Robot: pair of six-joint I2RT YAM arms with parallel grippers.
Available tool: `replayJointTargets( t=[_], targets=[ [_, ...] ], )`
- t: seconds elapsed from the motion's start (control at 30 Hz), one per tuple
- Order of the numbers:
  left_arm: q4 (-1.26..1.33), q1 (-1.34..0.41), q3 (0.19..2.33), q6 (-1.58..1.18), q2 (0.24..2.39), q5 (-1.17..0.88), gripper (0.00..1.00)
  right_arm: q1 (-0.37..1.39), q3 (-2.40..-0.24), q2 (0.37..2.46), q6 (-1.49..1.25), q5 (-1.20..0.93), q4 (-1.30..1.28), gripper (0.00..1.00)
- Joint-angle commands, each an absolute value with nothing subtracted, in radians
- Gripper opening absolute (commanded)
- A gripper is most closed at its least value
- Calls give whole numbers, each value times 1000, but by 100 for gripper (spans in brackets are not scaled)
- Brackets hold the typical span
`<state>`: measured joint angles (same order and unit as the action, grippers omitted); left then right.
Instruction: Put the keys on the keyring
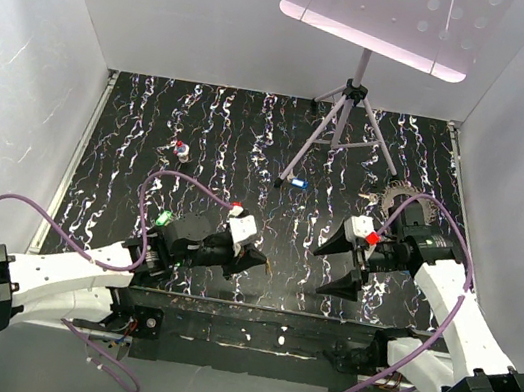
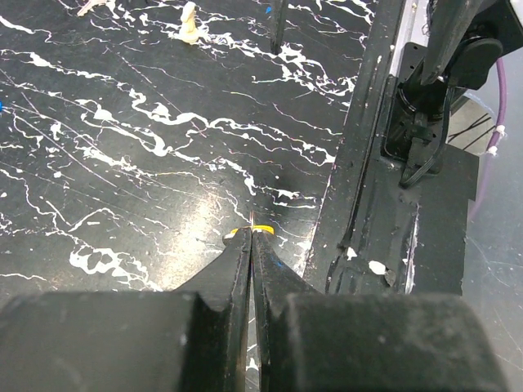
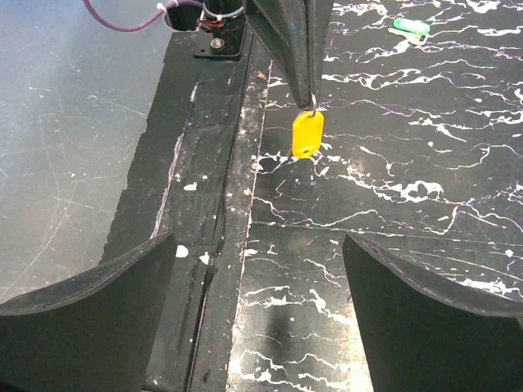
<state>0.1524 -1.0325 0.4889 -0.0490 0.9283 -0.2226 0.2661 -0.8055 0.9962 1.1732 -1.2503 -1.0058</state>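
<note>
My left gripper is shut on a yellow key and holds it by its metal end. In the right wrist view the key hangs below the left gripper's tips, well above the table near the front edge. My right gripper is open wide and empty, facing the left gripper a short way to its right; its fingers frame the key from a distance. The toothed keyring lies behind the right wrist, partly hidden. A green key, a blue key and a red-and-white key lie on the table.
A grey tripod stand holding a white perforated panel stands at the back. White walls enclose the black marbled table. A small beige piece lies on the table far ahead of the left gripper. Purple cables loop over both arms.
</note>
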Motion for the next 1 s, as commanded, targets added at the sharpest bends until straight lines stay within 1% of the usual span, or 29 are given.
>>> replayJointTargets(
  t=[0.0,0.47,0.67,0.83,0.97],
  targets=[
    [192,-1045,483,-49,914,-192,0,282,-801,993,1144,-1285,-966,90],
    [282,-1071,451,-77,934,-156,0,287,-815,994,1152,-1269,-979,91],
    [321,-1080,437,-80,942,-150,0,287,-857,1019,1207,-1279,-1026,92],
    [356,-1081,434,-83,946,-149,0,336,-913,1061,1227,-1312,-1063,88],
    [388,-1083,436,-86,959,-163,0,397,-940,1098,1198,-1310,-1040,81]
  ],
)
